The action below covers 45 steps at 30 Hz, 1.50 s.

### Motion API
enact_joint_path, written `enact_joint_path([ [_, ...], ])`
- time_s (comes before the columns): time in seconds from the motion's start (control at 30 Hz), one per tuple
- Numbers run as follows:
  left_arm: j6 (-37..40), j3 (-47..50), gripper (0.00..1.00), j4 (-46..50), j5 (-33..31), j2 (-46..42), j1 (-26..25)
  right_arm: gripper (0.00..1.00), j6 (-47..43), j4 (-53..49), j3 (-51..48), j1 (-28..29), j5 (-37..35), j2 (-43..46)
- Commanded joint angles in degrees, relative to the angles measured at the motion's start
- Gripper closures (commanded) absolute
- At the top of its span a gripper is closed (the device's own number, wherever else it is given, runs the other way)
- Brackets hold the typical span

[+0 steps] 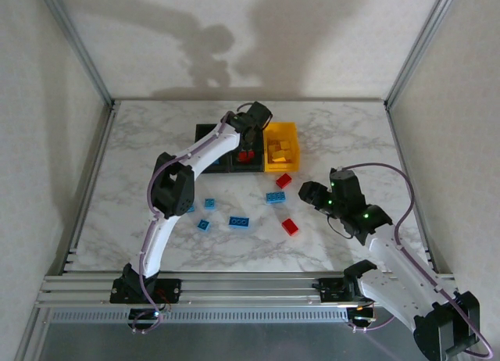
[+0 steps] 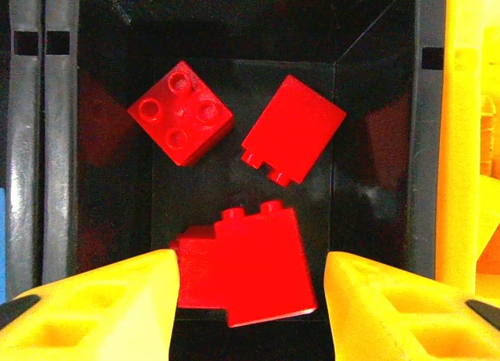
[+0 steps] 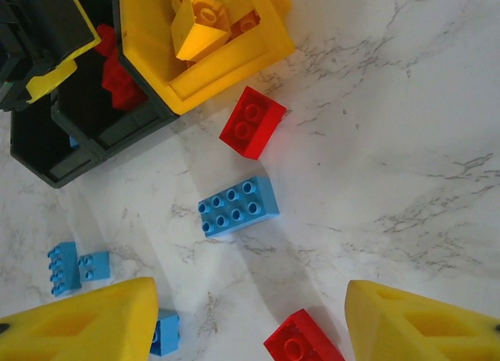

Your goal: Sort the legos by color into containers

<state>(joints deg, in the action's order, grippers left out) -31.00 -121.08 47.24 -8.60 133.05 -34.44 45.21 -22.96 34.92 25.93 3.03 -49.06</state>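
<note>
The left arm's fingers (image 2: 101, 314) hang apart over the middle black bin (image 2: 375, 103) near the worktop's far edge, red legos (image 2: 181, 112) inside. The right arm's fingers (image 3: 78, 330), also apart, hover mid-worktop, nearer the loose bricks; a red brick (image 3: 303, 344) lies between them.

A row of three joined open-top plastic bins, two black and one yellow (image 1: 203, 130), is sitting by the middle of the marble-patterned table's (image 1: 351, 134) far edge. Small yellow studded plastic bricks (image 1: 281, 150) are lying in the right-end bin (image 1: 282, 126), red ones (image 2: 181, 112) in the middle bin (image 2: 375, 103). Before the row, loose red bricks (image 1: 283, 180) are lying rightward, small blue bricks (image 1: 239, 221) mostly leftward.
</note>
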Motion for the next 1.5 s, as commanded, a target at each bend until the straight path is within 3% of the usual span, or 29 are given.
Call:
enact_joint_path([
  [0.0, 0.5, -1.3, 0.48, 2.0, 0.4, -0.7, 0.2, 0.35, -0.2, -1.4, 0.4, 0.5, -0.9, 0.9],
  [0.3, 0.4, 7.8, 0.44, -2.3, 2.1, -12.2, -1.6, 0.35, -0.9, -3.5, 0.7, 0.7, -0.6, 1.6],
  [0.57, -1.6, 34.2, 0.40, -14.1, 8.8, -32.1, -4.0, 0.34, -0.2, -4.9, -0.6, 3.5, -1.4, 1.1],
  [0.9, -7.1, 59.8, 0.35, -21.8, 10.9, -51.5, -4.3, 0.33, 1.8, -0.4, -3.4, 9.6, -4.4, -6.2],
  [1.2, -8.4, 65.7, 0.34, -22.4, 10.8, -57.2, -4.4, 0.33, 1.9, 4.7, -1.8, 14.7, -7.4, -17.8],
  [1.47, -10.1, 70.2, 0.33, -23.0, 12.1, -61.7, -4.3, 0.34, 3.4, 3.0, 0.9, 21.0, -9.5, -25.0],
])
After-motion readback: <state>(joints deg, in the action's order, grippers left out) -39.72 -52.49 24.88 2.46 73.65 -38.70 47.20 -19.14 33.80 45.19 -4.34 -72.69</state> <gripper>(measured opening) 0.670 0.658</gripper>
